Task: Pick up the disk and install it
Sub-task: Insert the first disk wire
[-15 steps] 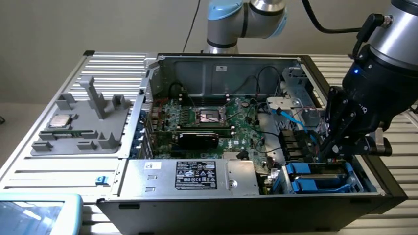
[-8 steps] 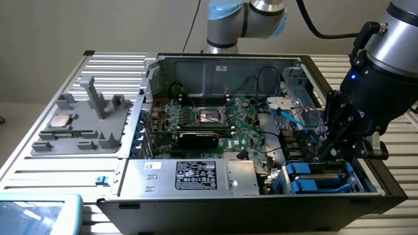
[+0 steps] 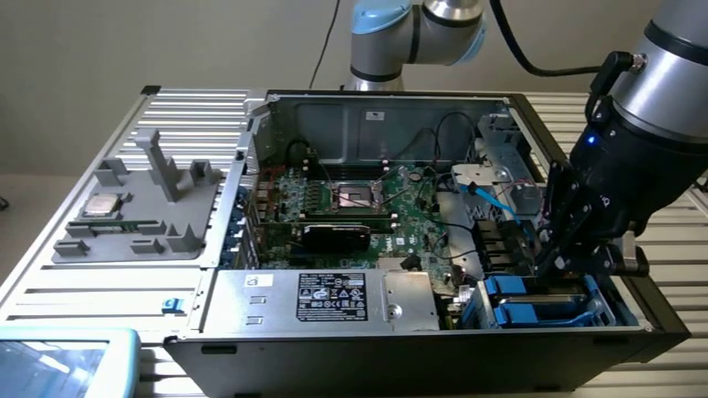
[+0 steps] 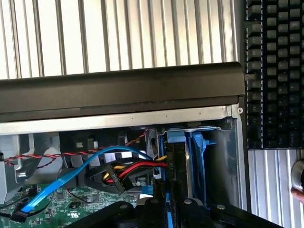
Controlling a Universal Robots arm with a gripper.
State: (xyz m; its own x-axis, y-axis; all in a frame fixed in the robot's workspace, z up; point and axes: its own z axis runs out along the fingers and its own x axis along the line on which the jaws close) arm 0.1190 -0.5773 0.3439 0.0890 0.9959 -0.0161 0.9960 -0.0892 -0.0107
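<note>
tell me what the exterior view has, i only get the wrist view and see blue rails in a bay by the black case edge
Observer: The pincer is down inside the open black computer case, at its corner on the exterior view's right, over the blue plastic drive rails.
Operator: anything left outside the case
Observer: A small square silver processor chip lies on the grey plastic fixture tray on the exterior view's left.
Operator: what sits beside the bay
Observer: A large silver box with a black label lies along the case's near side, toward the exterior view's left of the rails.
</note>
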